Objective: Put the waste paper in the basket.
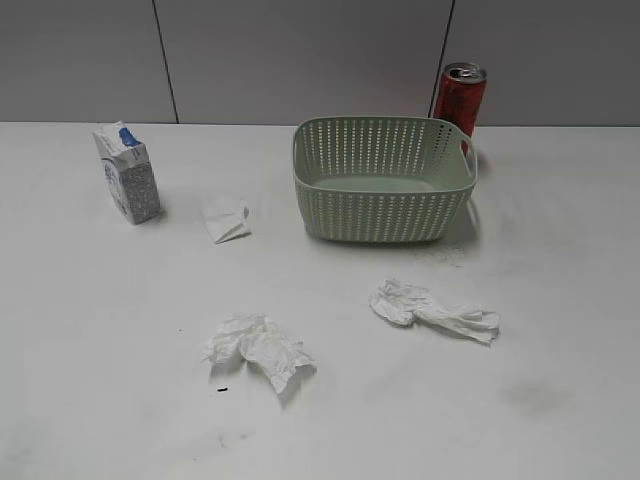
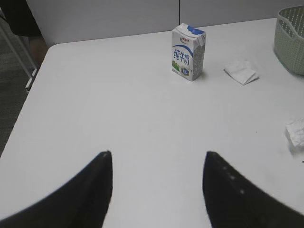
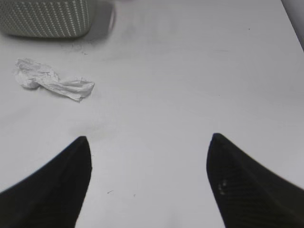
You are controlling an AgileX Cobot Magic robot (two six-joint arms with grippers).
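Observation:
Three crumpled white paper wads lie on the white table: one at front left (image 1: 258,347), one at front right (image 1: 432,309), one small one (image 1: 226,220) left of the basket. The pale green slotted basket (image 1: 384,214) stands at the back centre and looks empty. The right wad also shows in the right wrist view (image 3: 50,79), far left of my open right gripper (image 3: 149,142). My left gripper (image 2: 156,154) is open and empty over bare table; the small wad (image 2: 241,72) and the edge of another wad (image 2: 296,132) lie ahead to its right. Neither gripper shows in the exterior view.
A white-and-grey carton with a blue top (image 1: 128,173) stands at the back left, also in the left wrist view (image 2: 188,52). A red drink can (image 1: 458,98) stands behind the basket's right corner. The table's left edge (image 2: 28,99) drops to the floor.

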